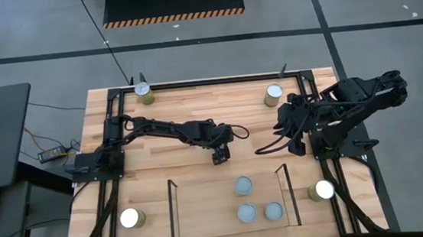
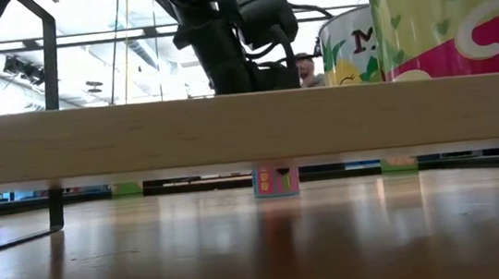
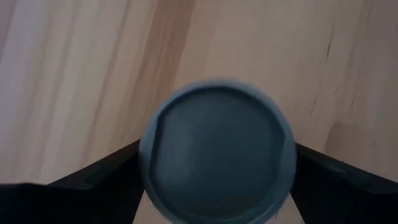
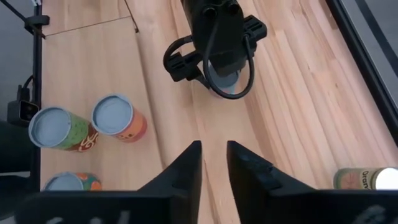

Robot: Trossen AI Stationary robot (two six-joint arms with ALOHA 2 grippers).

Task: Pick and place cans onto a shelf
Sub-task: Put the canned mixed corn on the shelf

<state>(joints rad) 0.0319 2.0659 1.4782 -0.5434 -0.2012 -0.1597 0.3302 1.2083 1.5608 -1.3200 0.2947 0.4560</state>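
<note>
The left tool point(image 1: 221, 153) hangs just behind the shelf point(image 1: 175, 211), its fingers spread wide around a grey-topped can point(image 3: 217, 151) that the wrist views reveal; from above the arm hides it. Contact cannot be made out. The right tool point(image 4: 213, 163), fingers slightly parted and empty, waits behind the shelf's right end. Three cans point(image 1: 243, 185) stand on the shelf.
</note>
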